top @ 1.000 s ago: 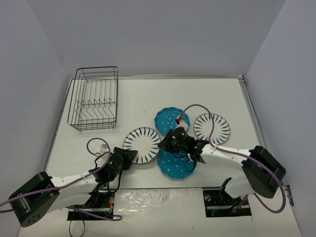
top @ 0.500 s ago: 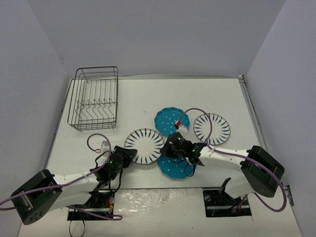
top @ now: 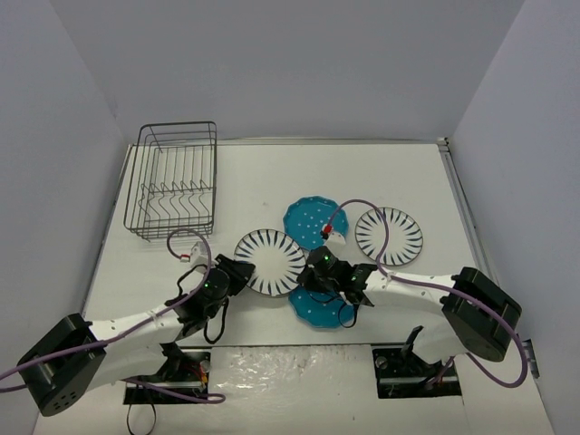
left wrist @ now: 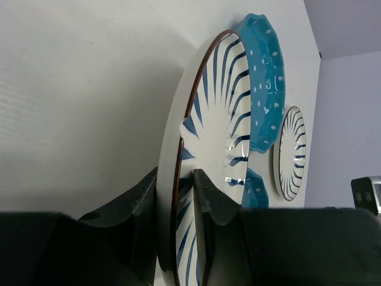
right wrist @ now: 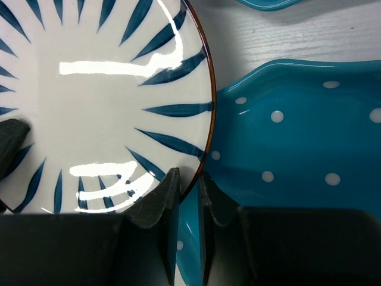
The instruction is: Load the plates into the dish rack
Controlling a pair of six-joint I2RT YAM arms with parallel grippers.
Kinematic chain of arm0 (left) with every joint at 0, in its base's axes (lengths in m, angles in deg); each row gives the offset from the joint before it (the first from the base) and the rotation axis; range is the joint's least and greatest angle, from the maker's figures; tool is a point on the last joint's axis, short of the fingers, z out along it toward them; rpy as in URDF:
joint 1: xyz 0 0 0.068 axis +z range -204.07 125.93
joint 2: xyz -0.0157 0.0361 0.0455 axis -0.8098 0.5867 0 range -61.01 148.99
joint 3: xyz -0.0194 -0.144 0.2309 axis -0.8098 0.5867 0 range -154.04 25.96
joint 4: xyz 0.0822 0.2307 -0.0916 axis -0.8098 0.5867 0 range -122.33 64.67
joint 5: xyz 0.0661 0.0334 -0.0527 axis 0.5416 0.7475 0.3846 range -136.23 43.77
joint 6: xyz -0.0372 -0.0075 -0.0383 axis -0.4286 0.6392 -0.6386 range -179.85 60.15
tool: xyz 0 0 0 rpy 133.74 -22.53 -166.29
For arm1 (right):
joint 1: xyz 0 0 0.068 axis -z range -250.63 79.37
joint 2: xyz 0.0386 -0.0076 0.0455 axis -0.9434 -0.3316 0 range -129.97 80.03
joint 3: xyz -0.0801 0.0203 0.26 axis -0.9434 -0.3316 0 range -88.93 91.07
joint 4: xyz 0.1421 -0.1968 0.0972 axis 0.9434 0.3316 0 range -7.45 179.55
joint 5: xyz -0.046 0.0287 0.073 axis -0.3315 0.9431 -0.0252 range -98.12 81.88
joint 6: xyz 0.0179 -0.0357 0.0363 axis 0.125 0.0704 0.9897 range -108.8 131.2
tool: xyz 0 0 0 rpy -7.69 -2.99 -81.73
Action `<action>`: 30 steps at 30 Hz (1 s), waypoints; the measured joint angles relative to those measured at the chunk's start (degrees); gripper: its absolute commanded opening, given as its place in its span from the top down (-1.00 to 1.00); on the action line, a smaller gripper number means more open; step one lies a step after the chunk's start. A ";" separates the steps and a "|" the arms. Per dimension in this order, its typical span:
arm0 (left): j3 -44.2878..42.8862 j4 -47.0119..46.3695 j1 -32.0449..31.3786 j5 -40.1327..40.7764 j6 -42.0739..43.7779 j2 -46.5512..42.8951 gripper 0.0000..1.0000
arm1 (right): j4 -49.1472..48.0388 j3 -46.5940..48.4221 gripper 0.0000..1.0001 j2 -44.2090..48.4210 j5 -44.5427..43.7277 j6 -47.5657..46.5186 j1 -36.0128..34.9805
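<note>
Striped plate (top: 270,261) gripped at opposite rims by left pincer (left wrist: 177,179) and right pincer (right wrist: 188,179).

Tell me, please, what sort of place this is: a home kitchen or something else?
Most likely a robot test cell, not a kitchen: a white table boxed in by bare walls, two robot arms bolted at its near edge, with four plates and a wire dish rack on it.

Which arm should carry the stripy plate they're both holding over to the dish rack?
Left. Its end effector pinches the left striped plate on the rim nearer the dish rack, which stands far off on that arm's side. The right end effector grips the opposite rim, farther from the rack.
</note>
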 measured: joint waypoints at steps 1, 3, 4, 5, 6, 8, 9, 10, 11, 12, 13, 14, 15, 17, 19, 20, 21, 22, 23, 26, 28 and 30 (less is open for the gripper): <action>-0.49 0.44 0.04 -0.10 0.88 -0.45 1.00 | 0.15 0.00 1.00 0.05 -0.20 -0.08 -0.11; -1.51 1.20 0.10 -0.45 2.44 -1.32 1.00 | 0.42 0.00 1.00 0.16 -0.73 -0.27 -0.33; -1.99 1.26 0.11 -0.77 3.15 -1.63 1.00 | 0.54 0.00 1.00 0.28 -0.94 -0.38 -0.41; -2.46 1.31 0.11 -1.09 3.85 -1.93 1.00 | 0.67 0.00 1.00 0.39 -1.15 -0.49 -0.49; -2.95 1.44 0.11 -1.42 4.60 -2.22 1.00 | 0.81 0.01 1.00 0.51 -1.36 -0.62 -0.57; -3.89 2.37 0.11 -2.01 6.39 -2.72 1.00 | 1.19 0.17 1.00 0.60 -1.70 -0.94 -0.83; -4.20 2.91 0.11 -2.20 7.11 -2.95 1.00 | 1.47 0.34 1.00 0.61 -1.85 -1.22 -0.98; -4.44 3.45 0.11 -2.42 7.80 -3.27 1.00 | 1.81 0.54 1.00 0.62 -1.96 -1.45 -1.12; -4.63 3.97 0.12 -2.67 8.45 -3.68 1.00 | 2.22 0.78 1.00 0.62 -2.04 -1.63 -1.23; -4.78 4.55 0.13 -2.94 9.15 -4.20 1.00 | 2.76 1.11 1.00 0.62 -2.15 -1.85 -1.42; -4.89 5.18 0.13 -3.23 9.92 -4.86 1.00 | 3.48 1.55 1.00 0.62 -2.28 -2.10 -1.69; -5.04 5.78 0.13 -3.42 10.63 -5.57 1.00 | 4.14 2.01 1.00 0.62 -2.42 -2.39 -1.93; -5.21 6.37 0.13 -3.59 11.32 -6.28 1.00 | 4.79 2.48 1.00 0.62 -2.56 -2.70 -2.15; -5.78 7.56 0.13 -3.85 12.80 -7.54 1.00 | 6.30 3.70 1.00 0.60 -2.97 -3.34 -2.43; -6.35 8.13 0.13 -3.85 14.30 -8.71 1.00 | 7.36 4.86 0.98 0.60 -3.50 -3.93 -2.59; -6.55 8.35 0.13 -3.81 14.98 -9.27 1.00 | 7.69 5.34 0.96 0.60 -3.72 -4.22 -2.62; -6.74 8.58 0.13 -3.77 15.65 -9.84 1.00 | 8.01 5.82 0.86 0.60 -3.95 -4.51 -2.65; -6.95 9.01 0.15 -3.74 16.19 -10.37 1.00 | 8.27 6.22 0.74 0.60 -4.10 -4.73 -2.66; -7.18 9.53 0.17 -3.73 16.68 -10.90 1.00 | 8.52 6.60 0.70 0.60 -4.21 -4.92 -2.68; -7.94 11.58 0.19 -3.73 18.21 -12.90 1.00 | 9.35 7.72 0.49 0.58 -4.19 -5.73 -3.13; -8.72 13.07 0.19 -3.79 19.30 -14.04 1.00 | 9.59 8.44 0.33 0.58 -4.07 -6.29 -3.61; -9.69 14.73 0.19 -3.89 20.36 -14.85 1.00 | 9.68 9.23 0.19 0.55 -3.92 -6.72 -4.02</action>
